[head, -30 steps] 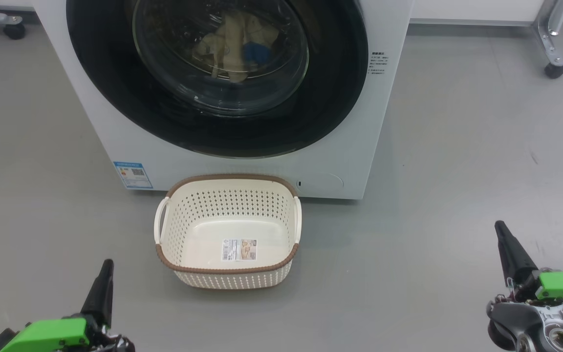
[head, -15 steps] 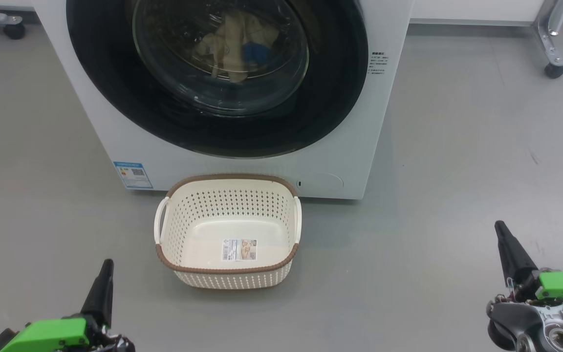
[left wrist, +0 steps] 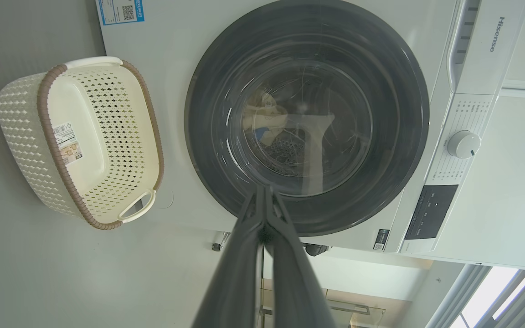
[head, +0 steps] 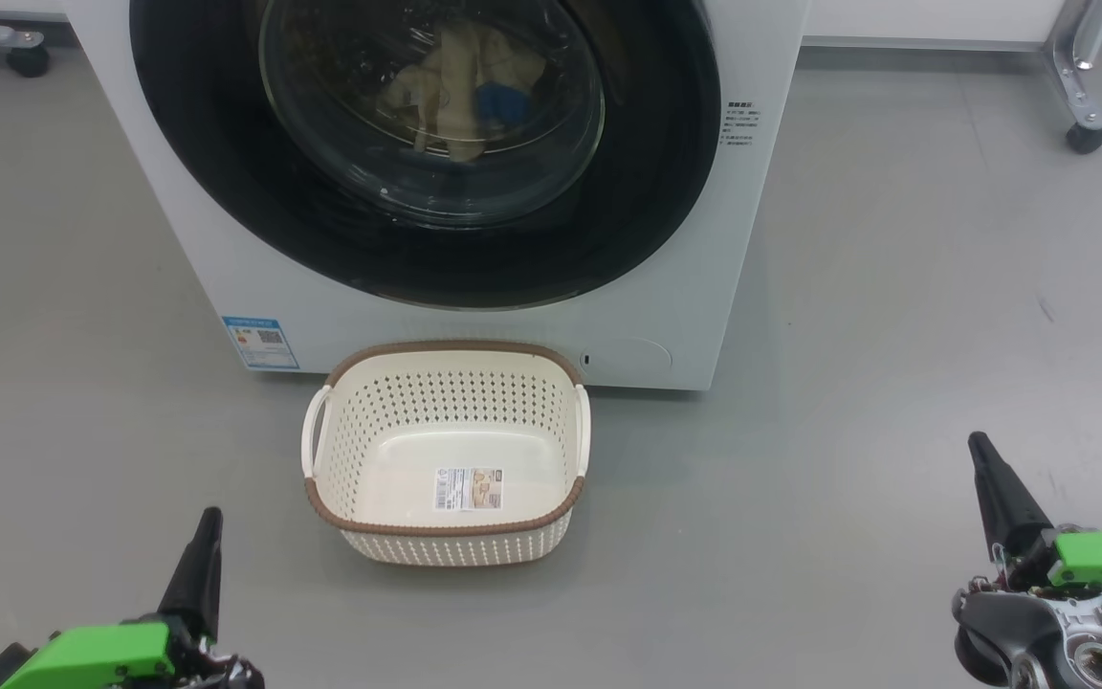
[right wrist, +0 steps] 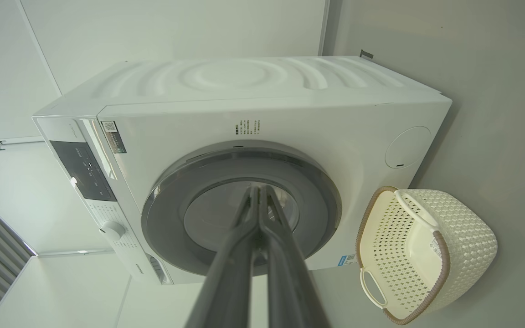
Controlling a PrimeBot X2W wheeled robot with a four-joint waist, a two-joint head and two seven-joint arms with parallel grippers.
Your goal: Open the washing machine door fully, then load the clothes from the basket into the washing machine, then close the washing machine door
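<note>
The round black door [head: 436,263] sits shut, flush against the front of the white washer [head: 474,330]. Through its bulging glass [head: 431,144] the pale yellow clothes [head: 460,77], one with a blue patch, lie heaped inside the drum. Directly below the door, on the grey floor [head: 895,383], the cream basket [head: 455,407] stands upright. Its far rim is at the washer's base, touching or just short of it; the head view does not settle which. Its bare bottom shows a small label [head: 468,488], and a white handle sits on each side. A blue sticker [head: 261,342] marks the washer's lower front corner, to the basket's left. The left gripper [head: 209,519] is low at the view's left, apart from the basket, its two dark fingers pressed together to a single point and holding nothing. The left wrist view shows them meeting at the tips, aimed at the lower part of the door. The right gripper [head: 979,444] is at the lower right, farther from the basket, its fingers likewise closed together and empty; in the right wrist view they point at the door's centre. A white dial [left wrist: 463,144] sits on the washer's control strip beside the door. A black caster [head: 1087,136] on a metal leg stands on the floor to the washer's right.
</note>
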